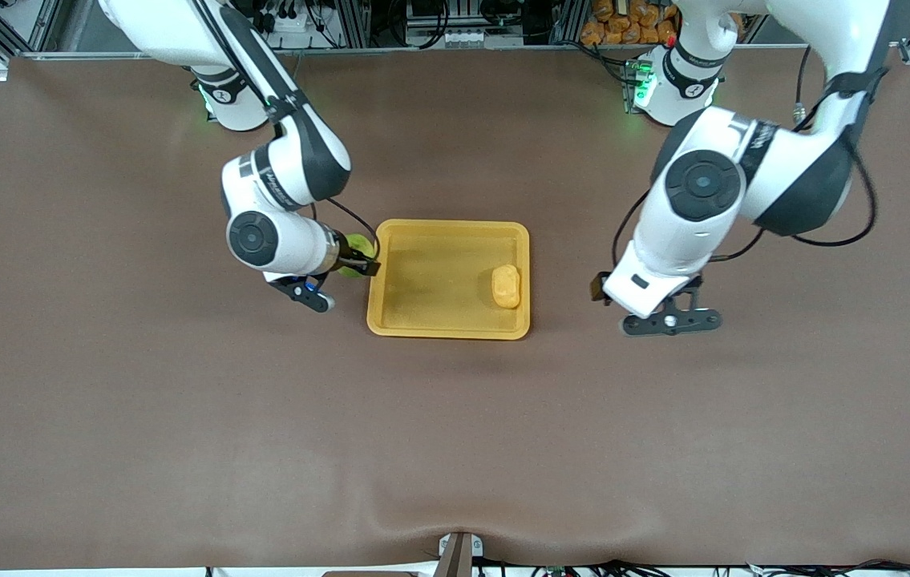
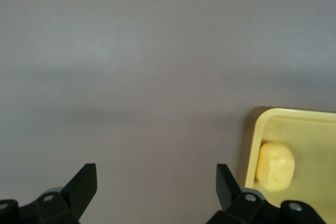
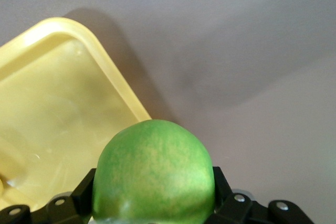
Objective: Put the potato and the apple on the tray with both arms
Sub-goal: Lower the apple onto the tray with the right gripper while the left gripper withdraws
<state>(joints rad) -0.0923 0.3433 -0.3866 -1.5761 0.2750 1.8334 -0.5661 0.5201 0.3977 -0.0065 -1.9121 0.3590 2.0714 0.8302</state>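
Note:
The yellow-orange tray (image 1: 422, 276) lies in the middle of the table. The potato (image 1: 506, 286) lies in the tray at the left arm's end; it also shows in the left wrist view (image 2: 274, 167) beside the tray's rim (image 2: 253, 140). My left gripper (image 1: 669, 322) (image 2: 156, 182) is open and empty over the bare table just off that end of the tray. My right gripper (image 1: 354, 258) (image 3: 153, 184) is shut on the green apple (image 1: 353, 243) (image 3: 153, 174) and holds it beside the tray's rim (image 3: 118, 80) at the right arm's end.
The brown table mat (image 1: 455, 433) stretches wide around the tray. Cables and orange items (image 1: 631, 20) sit past the table edge near the arms' bases.

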